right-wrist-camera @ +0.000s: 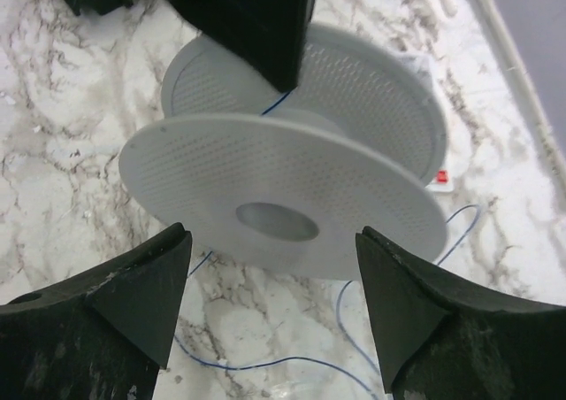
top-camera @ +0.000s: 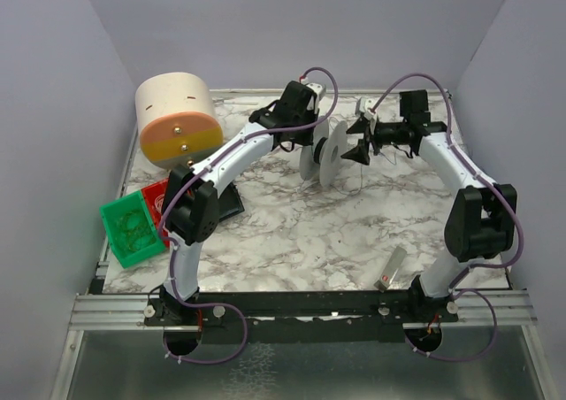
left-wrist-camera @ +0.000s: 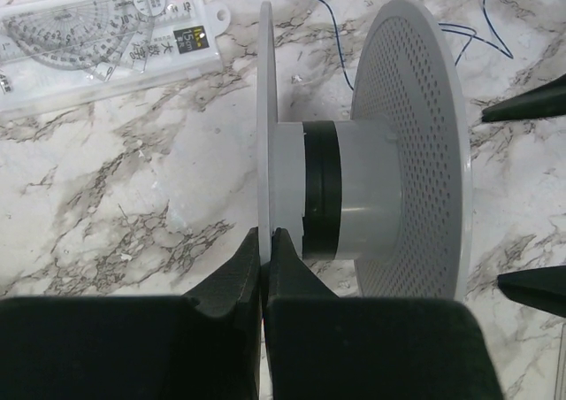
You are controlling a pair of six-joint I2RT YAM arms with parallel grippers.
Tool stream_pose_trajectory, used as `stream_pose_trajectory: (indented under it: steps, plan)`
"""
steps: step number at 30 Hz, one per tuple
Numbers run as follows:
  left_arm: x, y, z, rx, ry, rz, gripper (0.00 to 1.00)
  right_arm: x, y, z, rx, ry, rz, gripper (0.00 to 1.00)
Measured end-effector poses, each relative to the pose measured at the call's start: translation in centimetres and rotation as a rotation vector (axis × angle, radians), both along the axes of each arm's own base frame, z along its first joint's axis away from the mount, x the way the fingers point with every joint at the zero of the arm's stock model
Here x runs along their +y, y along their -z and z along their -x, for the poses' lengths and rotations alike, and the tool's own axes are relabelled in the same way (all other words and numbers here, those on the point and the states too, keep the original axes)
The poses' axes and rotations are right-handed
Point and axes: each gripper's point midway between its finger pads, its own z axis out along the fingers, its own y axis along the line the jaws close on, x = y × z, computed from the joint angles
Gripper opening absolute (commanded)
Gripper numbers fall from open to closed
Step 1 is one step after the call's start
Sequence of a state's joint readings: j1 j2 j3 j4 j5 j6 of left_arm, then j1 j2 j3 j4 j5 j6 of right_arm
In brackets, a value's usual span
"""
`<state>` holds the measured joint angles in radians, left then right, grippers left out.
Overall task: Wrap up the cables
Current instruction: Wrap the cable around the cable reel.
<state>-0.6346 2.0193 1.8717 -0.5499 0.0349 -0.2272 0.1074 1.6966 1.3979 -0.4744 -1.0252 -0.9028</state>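
Mid-wind: left gripper (left-wrist-camera: 265, 241) pinches the spool (left-wrist-camera: 416, 152) rim, right gripper (right-wrist-camera: 272, 236) jaws wide, empty. Cable (left-wrist-camera: 339, 50) loose on table (left-wrist-camera: 133, 196) beyond spool, possibly part-wound. Next: right must pick up slack

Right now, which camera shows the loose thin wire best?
The right wrist view: the thin wire curves across the marble table below the spool, with a short stretch between its flanges. The left wrist view catches only strands at its top edge; from above it is a faint thread.
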Motion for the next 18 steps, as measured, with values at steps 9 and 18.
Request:
stream_pose_trajectory:
  steps: [9, 18]
  plan:
    - [0.6, -0.4, 0.3, 0.057, 0.090, 0.057, 0.00, -0.7, 6.4, 4.0, 0.082, -0.035, 0.049, 0.80]
    - [2.6, -2.2, 2.4, 0.063, 0.172, 0.108, 0.00, -1.2, 9.5, 4.8, 0.082, -0.099, 0.116, 0.77]
